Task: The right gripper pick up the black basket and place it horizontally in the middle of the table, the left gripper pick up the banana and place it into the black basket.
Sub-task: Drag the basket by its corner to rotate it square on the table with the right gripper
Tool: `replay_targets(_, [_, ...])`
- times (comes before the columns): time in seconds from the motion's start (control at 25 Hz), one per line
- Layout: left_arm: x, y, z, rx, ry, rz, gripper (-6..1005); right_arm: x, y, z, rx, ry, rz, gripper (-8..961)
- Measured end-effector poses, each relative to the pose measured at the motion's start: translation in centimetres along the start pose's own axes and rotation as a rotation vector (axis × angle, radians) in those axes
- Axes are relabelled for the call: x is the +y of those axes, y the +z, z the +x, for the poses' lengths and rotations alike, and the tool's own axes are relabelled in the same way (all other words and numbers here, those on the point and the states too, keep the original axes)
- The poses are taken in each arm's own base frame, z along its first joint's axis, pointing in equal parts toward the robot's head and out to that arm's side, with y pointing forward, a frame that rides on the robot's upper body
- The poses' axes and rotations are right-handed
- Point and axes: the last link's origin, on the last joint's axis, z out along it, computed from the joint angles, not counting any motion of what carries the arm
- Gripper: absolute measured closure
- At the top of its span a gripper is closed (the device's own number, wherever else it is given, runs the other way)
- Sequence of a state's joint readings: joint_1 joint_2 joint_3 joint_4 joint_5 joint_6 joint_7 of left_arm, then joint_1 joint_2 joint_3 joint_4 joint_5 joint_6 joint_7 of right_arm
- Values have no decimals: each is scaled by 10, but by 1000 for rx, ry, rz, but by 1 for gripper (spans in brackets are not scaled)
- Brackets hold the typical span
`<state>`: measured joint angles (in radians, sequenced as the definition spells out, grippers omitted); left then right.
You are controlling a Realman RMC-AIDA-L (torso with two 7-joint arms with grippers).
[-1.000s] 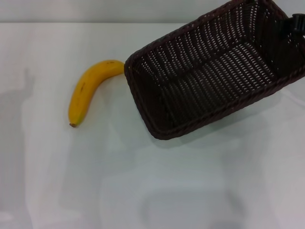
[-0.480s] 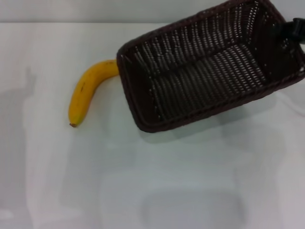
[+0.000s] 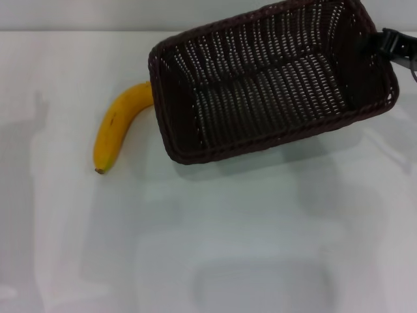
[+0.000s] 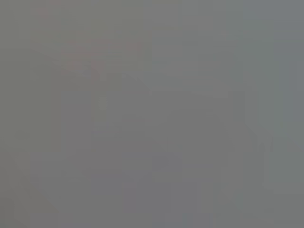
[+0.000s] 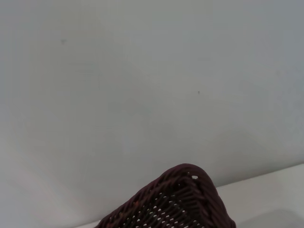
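From my head camera, the lower half of the frame is bare white table (image 3: 215, 261). Further up, at centre left, I see the banana (image 3: 117, 127) lying flat on the table, its dark tip toward the lower left and its upper end running right up against, or just behind, the left short side of the black basket (image 3: 267, 81); I cannot tell whether they touch. The basket fills the upper middle and upper right of the frame, mouth open toward me, long axis slanted with its right end higher in the picture. At the upper right edge, the right gripper (image 3: 386, 43) sits at the basket's right end wall. Only a black finger shows there, and I cannot tell whether it is pinching the rim.

My right wrist camera shows one braided corner of the basket (image 5: 183, 202) at the bottom centre. My left wrist camera gives me plain grey, and the left gripper is out of sight.
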<state>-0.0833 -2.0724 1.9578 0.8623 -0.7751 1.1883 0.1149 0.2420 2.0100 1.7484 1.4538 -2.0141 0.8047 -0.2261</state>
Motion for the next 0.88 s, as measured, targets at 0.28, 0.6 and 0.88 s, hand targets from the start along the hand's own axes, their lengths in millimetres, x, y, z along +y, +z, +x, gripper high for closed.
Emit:
replay_targets(0.28, [-3,1,1,4,4,7,197,-1,5,12,-20,7,16,694])
replay_targets(0.6, [-4,1,-1,-2,11,6,199,1,11,24,-10,14,18,671])
replay_targets(0.88, [-5,1,-1,-4,4,6,201,1,11,23,-22,5,23,651])
